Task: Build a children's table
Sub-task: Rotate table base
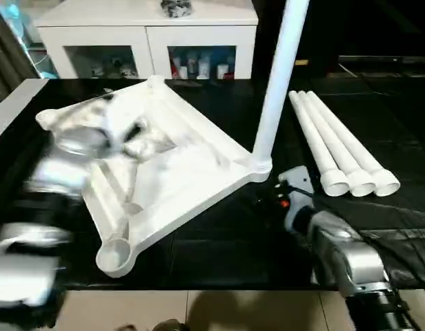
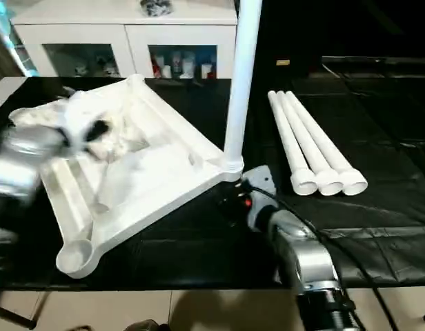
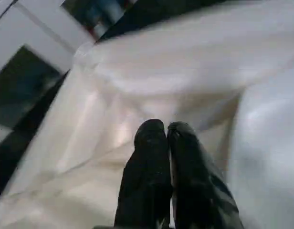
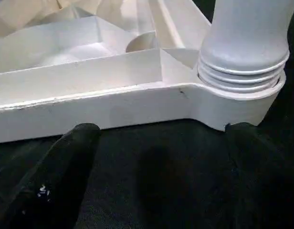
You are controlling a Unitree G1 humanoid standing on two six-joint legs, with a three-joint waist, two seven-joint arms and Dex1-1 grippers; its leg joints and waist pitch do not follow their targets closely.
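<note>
White tabletop holds one upright leg; no legible writing.

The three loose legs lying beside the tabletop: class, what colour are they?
White, all three legs; the left eye view shows them best, against the black surface.

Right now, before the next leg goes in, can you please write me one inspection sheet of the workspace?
Surface: black mat over the work table.
Job's things: tabletop lies underside up; one leg stands in its corner socket; three loose legs lie side by side.
Clutter: nothing seen.
Grippers: left gripper shut over the tabletop; right gripper open, facing the fitted corner.
Cables: black cable along the right forearm.
Surroundings: white cabinet behind.
</note>
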